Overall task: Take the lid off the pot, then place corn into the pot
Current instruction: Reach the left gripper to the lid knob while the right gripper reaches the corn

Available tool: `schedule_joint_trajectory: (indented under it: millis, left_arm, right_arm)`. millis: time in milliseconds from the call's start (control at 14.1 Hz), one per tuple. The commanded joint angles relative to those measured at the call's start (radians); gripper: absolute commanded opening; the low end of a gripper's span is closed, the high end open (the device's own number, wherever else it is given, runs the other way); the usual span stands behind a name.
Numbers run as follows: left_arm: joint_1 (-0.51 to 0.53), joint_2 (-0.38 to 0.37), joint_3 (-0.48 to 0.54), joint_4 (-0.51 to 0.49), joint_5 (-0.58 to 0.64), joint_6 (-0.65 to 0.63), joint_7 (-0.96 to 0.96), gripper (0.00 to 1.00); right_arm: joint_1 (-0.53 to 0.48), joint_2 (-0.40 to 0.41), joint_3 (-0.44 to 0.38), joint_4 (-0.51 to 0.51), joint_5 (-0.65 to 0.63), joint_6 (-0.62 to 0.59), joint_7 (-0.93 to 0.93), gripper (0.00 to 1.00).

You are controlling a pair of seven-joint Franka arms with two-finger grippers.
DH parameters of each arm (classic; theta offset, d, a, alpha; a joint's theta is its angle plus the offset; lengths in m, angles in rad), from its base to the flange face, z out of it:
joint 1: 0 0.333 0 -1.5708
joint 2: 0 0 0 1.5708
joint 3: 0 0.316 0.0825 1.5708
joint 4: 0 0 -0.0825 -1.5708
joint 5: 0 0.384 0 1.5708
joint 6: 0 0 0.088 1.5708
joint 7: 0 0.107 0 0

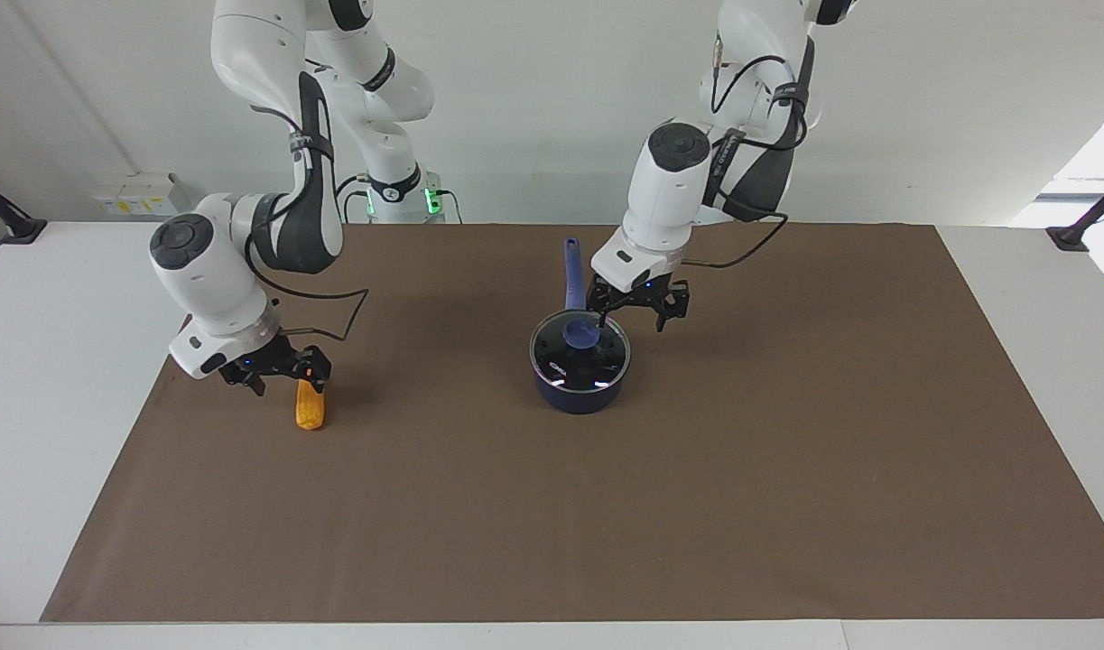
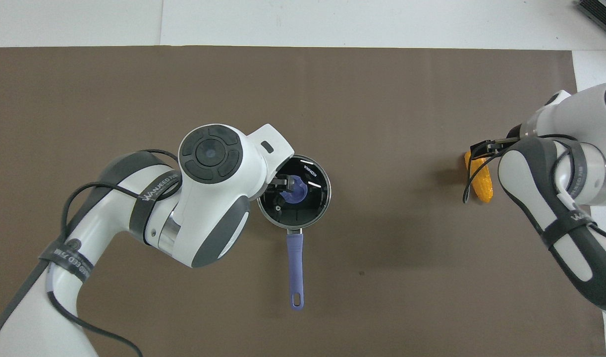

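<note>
The navy pot (image 1: 577, 397) stands mid-mat with its long handle (image 2: 295, 263) pointing toward the robots. The glass lid (image 1: 559, 363) with its blue knob (image 1: 577, 336) sits on the pot. My left gripper (image 1: 633, 318) is open, low over the pot's rim toward the left arm's end. One of its fingers (image 1: 601, 318) is beside the knob; the knob is not between the fingers. The corn (image 1: 310, 411) lies on the mat toward the right arm's end. My right gripper (image 1: 283, 384) is open, low beside the corn. One of its fingers (image 1: 314, 383) overlaps the corn's end farther from the robots.
A brown mat (image 1: 696, 506) covers most of the white table (image 1: 64, 379). A black cable (image 1: 335, 311) loops from the right wrist over the mat. In the overhead view the left arm covers part of the pot (image 2: 312, 198), and the right arm borders the corn (image 2: 483, 186).
</note>
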Motion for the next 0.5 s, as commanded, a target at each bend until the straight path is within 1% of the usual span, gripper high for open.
schedule_joint_trajectory:
  millis: [0, 142, 213, 284, 355, 426]
  left_arm:
    - [-0.043, 0.024, 0.021, 0.03, -0.006, 0.019, -0.049, 1.0]
    - [-0.051, 0.038, 0.021, 0.055, -0.005, 0.014, -0.103, 1.0]
    - [-0.071, 0.039, 0.021, 0.069, -0.003, 0.002, -0.111, 1.0]
    - [-0.094, 0.042, 0.022, 0.075, -0.003, -0.001, -0.139, 1.0]
    - [-0.096, 0.046, 0.021, 0.084, -0.003, -0.003, -0.176, 1.0]
    - [-0.096, 0.05, 0.021, 0.089, 0.001, -0.01, -0.183, 1.0]
  right_arm:
    - [-0.006, 0.016, 0.004, -0.041, -0.004, 0.018, -0.078, 1.0]
    - [-0.009, 0.016, 0.004, -0.089, -0.004, 0.075, -0.092, 1.0]
    - [-0.011, 0.016, 0.004, -0.098, -0.004, 0.093, -0.103, 1.0]
    - [-0.011, 0.018, 0.004, -0.102, -0.004, 0.093, -0.104, 1.0]
    - [-0.013, 0.022, 0.004, -0.112, -0.004, 0.094, -0.107, 1.0]
    - [-0.011, 0.024, 0.004, -0.114, -0.004, 0.099, -0.115, 0.85]
